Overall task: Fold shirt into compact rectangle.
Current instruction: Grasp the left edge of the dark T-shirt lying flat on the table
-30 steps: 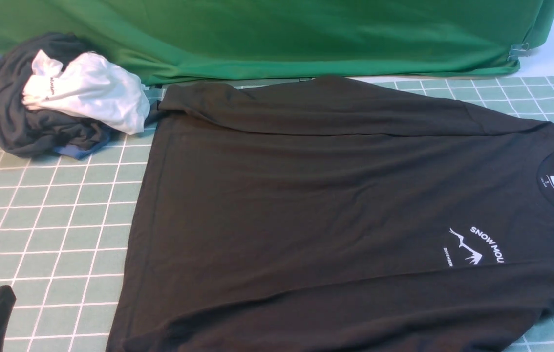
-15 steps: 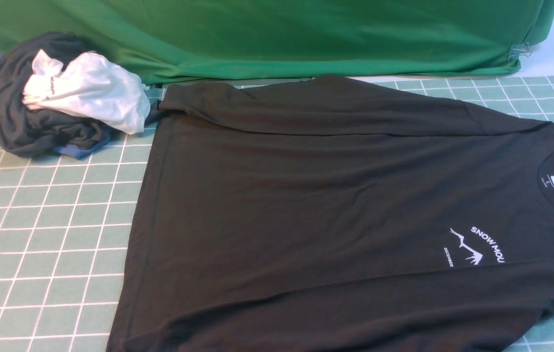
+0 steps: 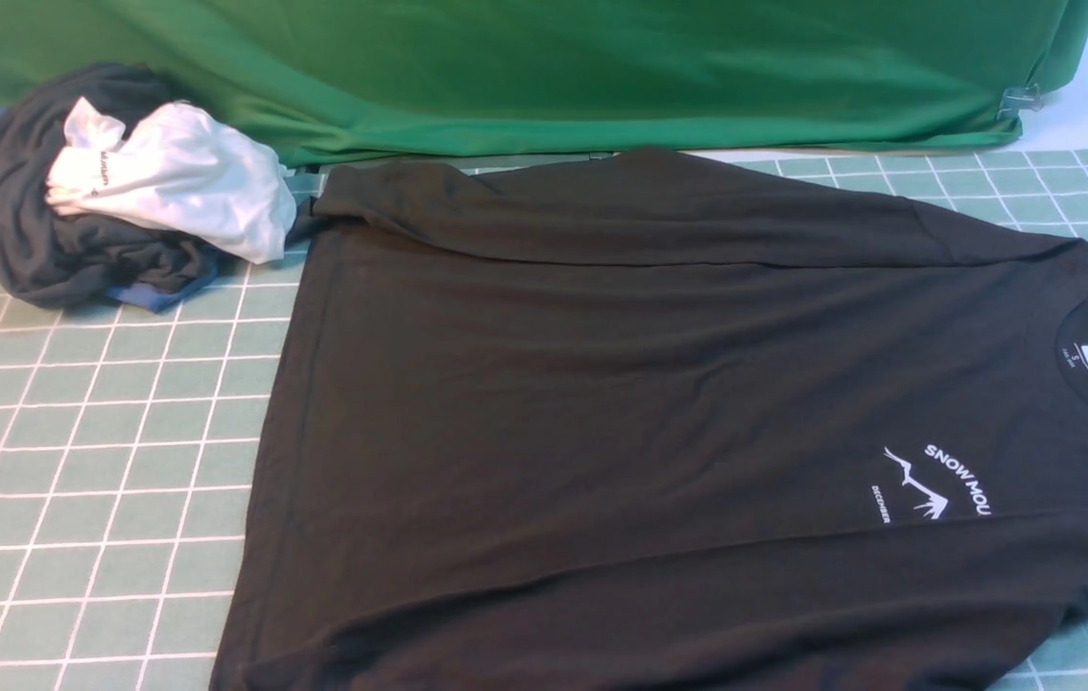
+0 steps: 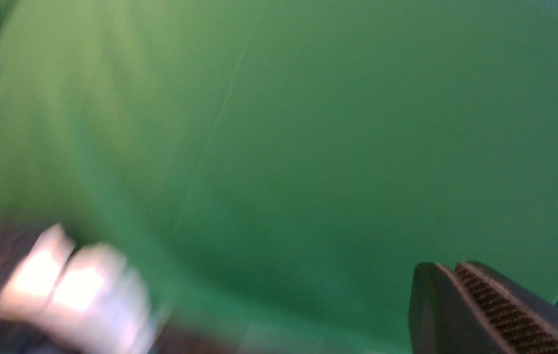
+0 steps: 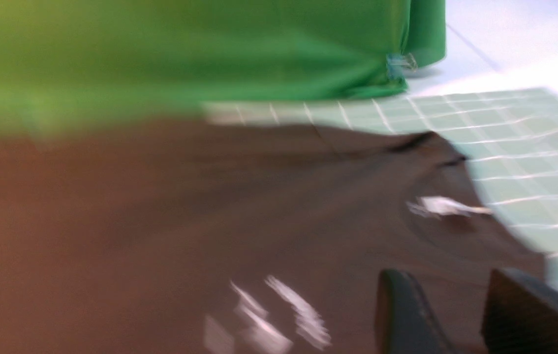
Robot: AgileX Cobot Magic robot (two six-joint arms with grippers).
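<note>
We find the front view bright, even and sharp, soft shadows creasing the shirt [image 3: 602,403]. Both wrist views smear with motion blur; the green cloth [image 4: 308,123] looks hazy there.

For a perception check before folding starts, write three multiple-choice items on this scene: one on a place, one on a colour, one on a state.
1. Where does the garment bundle lie relative to the shirt?
A. on its logo
B. beside its far left corner
C. beside its neckline

2. What colour is the backdrop cloth?
A. green
B. red
C. white

3. How do the right gripper's jaws stand?
A. shut on a sleeve
B. shut on the neck label
C. apart, holding nothing

Answers:
1 B, the front view shows it left of the hem end.
2 A, it is bright green throughout.
3 C, the shirt shows through the gap between them.
</note>
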